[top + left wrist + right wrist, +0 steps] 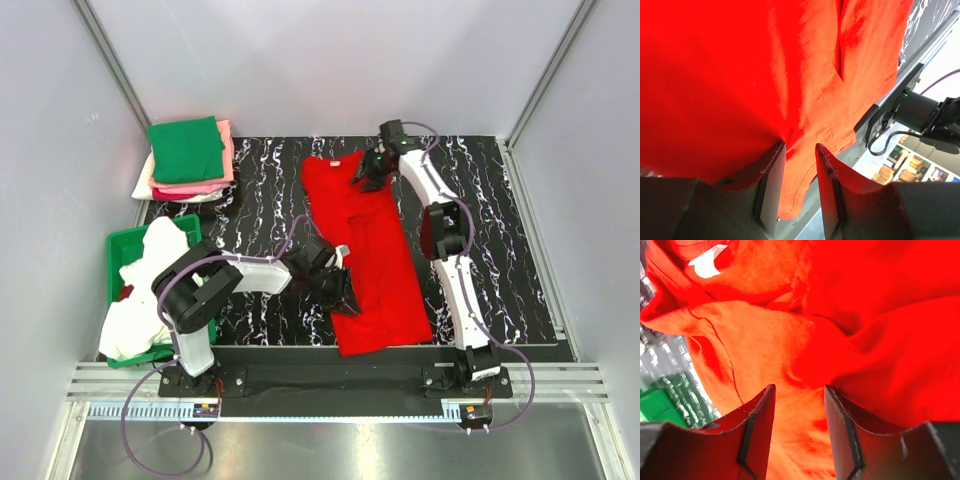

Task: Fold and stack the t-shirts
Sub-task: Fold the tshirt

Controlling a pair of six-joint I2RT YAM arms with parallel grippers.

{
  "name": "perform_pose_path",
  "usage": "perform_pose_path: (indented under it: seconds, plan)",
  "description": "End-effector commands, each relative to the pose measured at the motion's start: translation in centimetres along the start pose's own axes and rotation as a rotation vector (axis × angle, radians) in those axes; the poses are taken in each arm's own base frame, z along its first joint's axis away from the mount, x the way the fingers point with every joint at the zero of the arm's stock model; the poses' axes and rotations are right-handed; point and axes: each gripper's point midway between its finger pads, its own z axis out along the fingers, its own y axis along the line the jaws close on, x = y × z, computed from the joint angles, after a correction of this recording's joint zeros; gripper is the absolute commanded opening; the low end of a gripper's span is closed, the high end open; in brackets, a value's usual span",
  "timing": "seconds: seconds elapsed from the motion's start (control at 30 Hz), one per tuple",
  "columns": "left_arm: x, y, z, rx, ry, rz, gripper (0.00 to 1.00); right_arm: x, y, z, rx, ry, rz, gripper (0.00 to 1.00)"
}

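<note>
Right wrist view: we find no readable writing on the small white neck tag [705,262] of the bright red soft cloth t-shirt [880,300], up-left of the right gripper [800,390]. Its jaws stand half apart, tips on cloth, clamping nothing. The right arm [445,230] reaches far out. The left gripper [800,147], likewise half apart, rests at the shirt's edge, with the left arm [240,275] bent low.
</note>
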Motion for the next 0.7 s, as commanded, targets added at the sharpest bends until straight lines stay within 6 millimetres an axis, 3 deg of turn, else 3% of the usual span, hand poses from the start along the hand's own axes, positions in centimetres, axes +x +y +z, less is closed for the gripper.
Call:
perform_pose_path:
  seconds: [0.0, 0.17, 0.3, 0.33, 0.53, 0.67]
  plan:
    - [1.8, 4.2, 0.1, -0.148, 0.035, -0.105, 0.38, -0.9, -2.1, 0.6, 0.039, -0.035, 0.051, 0.51]
    - [2.3, 4.9, -0.5, -0.182, 0.036, -0.101, 0.37, -2.5, -2.5, 0.7, 0.083, -0.105, 0.065, 0.52]
    - [2.3, 5.3, -2.3, -0.244, 0.012, -0.050, 0.37, -4.8, -3.6, 0.7, 0.149, -0.210, 0.126, 0.54]
    - [2.8, 6.1, -3.0, -0.288, 0.022, -0.061, 0.37, -5.2, -3.6, 0.8, 0.150, -0.225, 0.141, 0.54]
    - [1.9, 8.3, -5.7, -0.350, -0.027, -0.074, 0.37, -7.1, -2.7, 1.8, 0.091, -0.298, 0.224, 0.56]
    - [0.9, 7.3, -7.0, -0.356, -0.062, -0.043, 0.41, -8.4, -1.4, 1.9, 0.007, -0.331, 0.243, 0.57]
